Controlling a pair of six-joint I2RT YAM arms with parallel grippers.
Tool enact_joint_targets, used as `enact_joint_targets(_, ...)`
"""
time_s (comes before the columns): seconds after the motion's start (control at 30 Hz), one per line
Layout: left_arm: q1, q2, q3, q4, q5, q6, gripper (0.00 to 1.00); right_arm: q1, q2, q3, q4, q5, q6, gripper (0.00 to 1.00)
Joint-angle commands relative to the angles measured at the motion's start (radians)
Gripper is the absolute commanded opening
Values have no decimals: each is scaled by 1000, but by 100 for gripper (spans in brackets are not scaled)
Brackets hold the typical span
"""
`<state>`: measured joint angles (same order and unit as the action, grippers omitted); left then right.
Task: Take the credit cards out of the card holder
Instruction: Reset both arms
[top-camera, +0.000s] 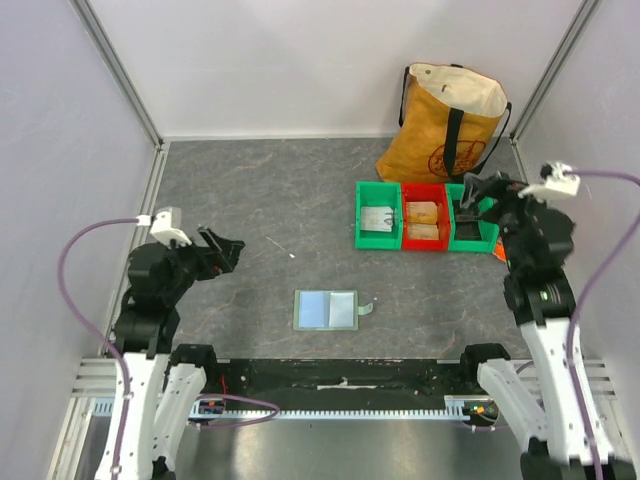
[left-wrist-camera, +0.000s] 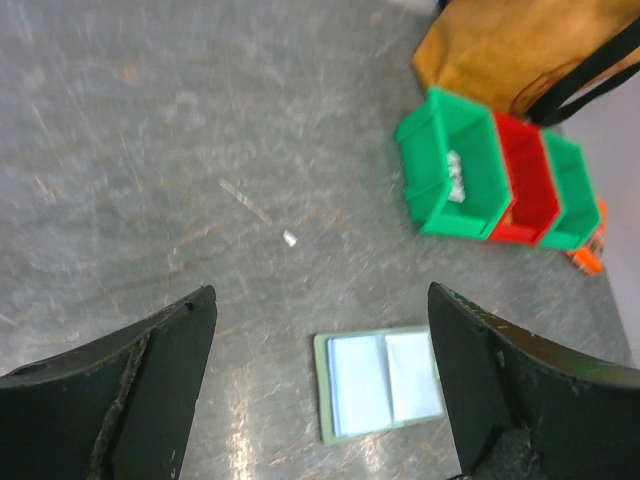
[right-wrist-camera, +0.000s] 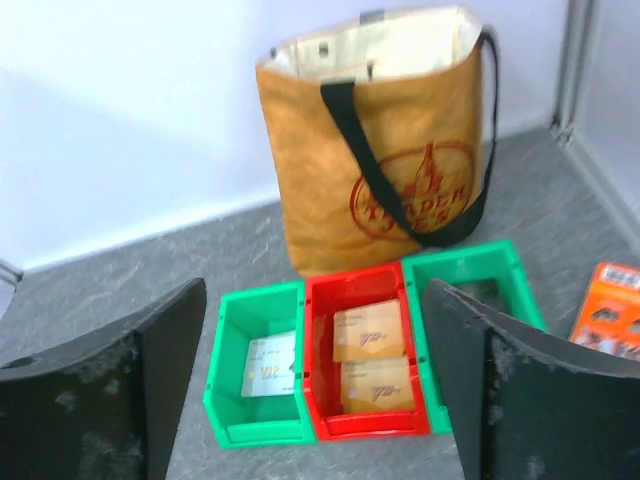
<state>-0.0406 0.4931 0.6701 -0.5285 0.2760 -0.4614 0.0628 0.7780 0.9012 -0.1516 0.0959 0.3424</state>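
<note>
Finding the card holder (top-camera: 326, 310) spread open and flat on the table (top-camera: 250, 190) near its front edge, midway between the arms, bare grey surface all round. Spotting tan-gold credit cards (top-camera: 425, 222) in the red bin (top-camera: 425, 245) well off to the far right, green bins (top-camera: 377, 241) flanking, tote bag (top-camera: 445, 130) behind. Showing left gripper (top-camera: 222, 250) wide and empty, well apart on the holder's left; right gripper (top-camera: 467, 205) wide and empty, over the rightmost green bin.

Bins (top-camera: 402, 212) and bag (top-camera: 445, 135) stand well beyond the card holder (top-camera: 326, 309).
</note>
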Motion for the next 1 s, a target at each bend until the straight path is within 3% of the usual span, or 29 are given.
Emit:
enact_joint_targets(0.0, 4, -71, 209, -151, -110, 53, 92, 6, -196, 5, -101, 96, -55, 98)
enact_joint_targets(0.17, 5, -149, 319, -264, -322, 87, 93, 97, -402, -44, -131, 247, -111, 98)
enact_joint_targets(0.37, 4, -205, 352, -355, -457, 79, 93, 164, -586, -160, -126, 412, -190, 98)
enact_joint_targets(0.6, 5, -225, 312, -364, -463, 40, 93, 192, -766, -307, -62, 502, -226, 98)
enact_joint_targets(0.97, 2, -206, 306, -357, -463, 24, 93, 209, -772, -375, -33, 536, -218, 98)
